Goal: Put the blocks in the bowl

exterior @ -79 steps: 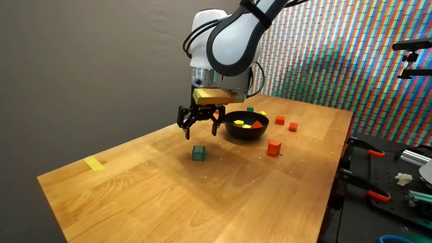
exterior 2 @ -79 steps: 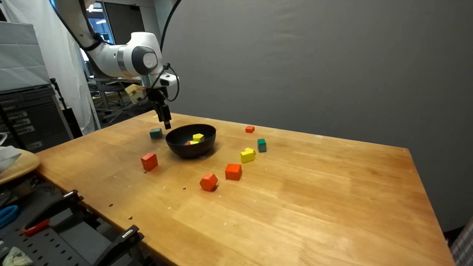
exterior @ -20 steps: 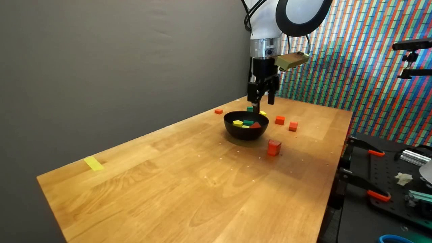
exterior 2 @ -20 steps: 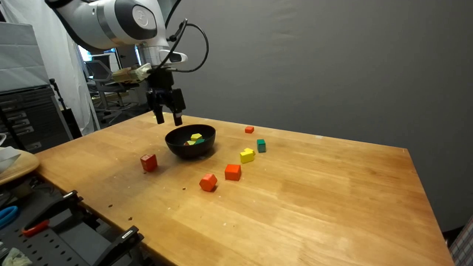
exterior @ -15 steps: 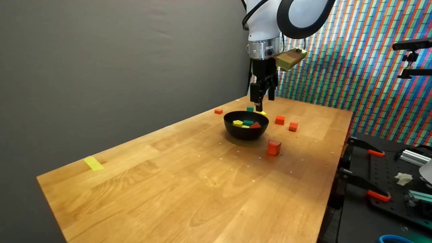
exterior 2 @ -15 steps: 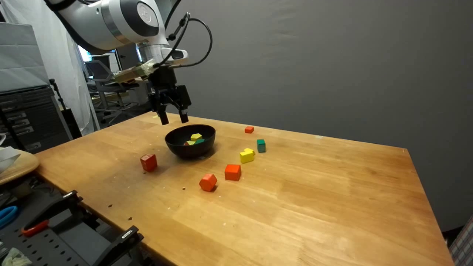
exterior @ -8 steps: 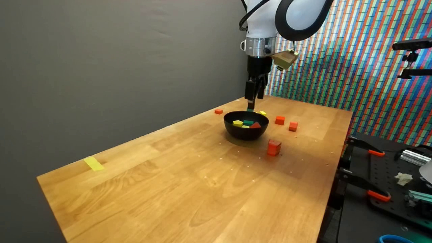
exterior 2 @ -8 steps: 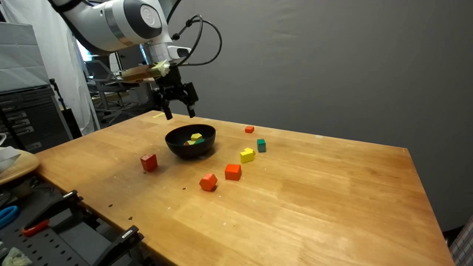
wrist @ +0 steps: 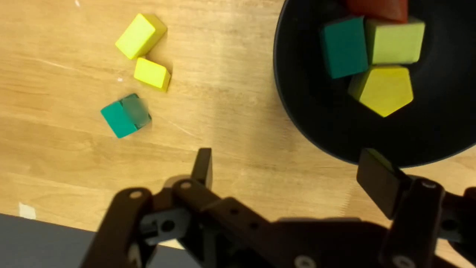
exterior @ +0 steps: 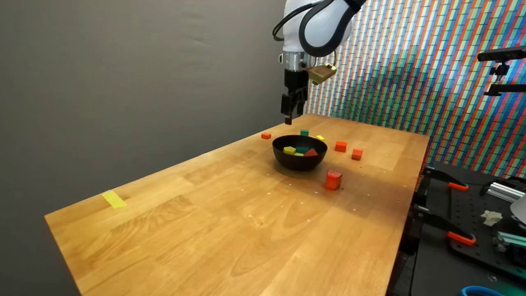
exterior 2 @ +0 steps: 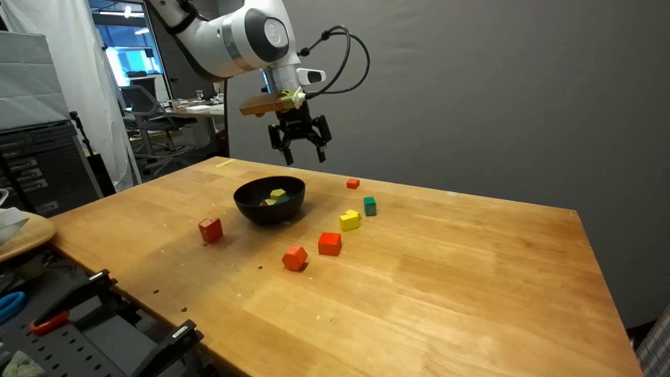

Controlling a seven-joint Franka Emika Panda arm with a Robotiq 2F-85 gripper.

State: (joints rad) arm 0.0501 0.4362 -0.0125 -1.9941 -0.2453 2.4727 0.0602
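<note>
Four blocks (wrist: 383,48) show in the bowl (wrist: 331,119), below and ahead of one finger (wrist: 381,184); a green block (wrist: 119,120) lies past the other. The gripper (wrist: 290,172) hangs, fingers wide apart and unladen: the step looks like fetching another, calling for a sideways swing, then lowering. The table edge (wrist: 55,218) runs behind the fingers; ahead looks roomier.

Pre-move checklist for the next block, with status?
1. Gripper open, no block in it: ok.
2. Bowl upright on the table: ok.
3. Loose yellow block apart from its yellow neighbour: not ok, they appear to touch.
4. Loose green block apart from both yellow ones: ok.
5. Gripper lined up with a loose block: not ok, wrist view shows none in its gap.
6. Which block comes next: cannot tell.
</note>
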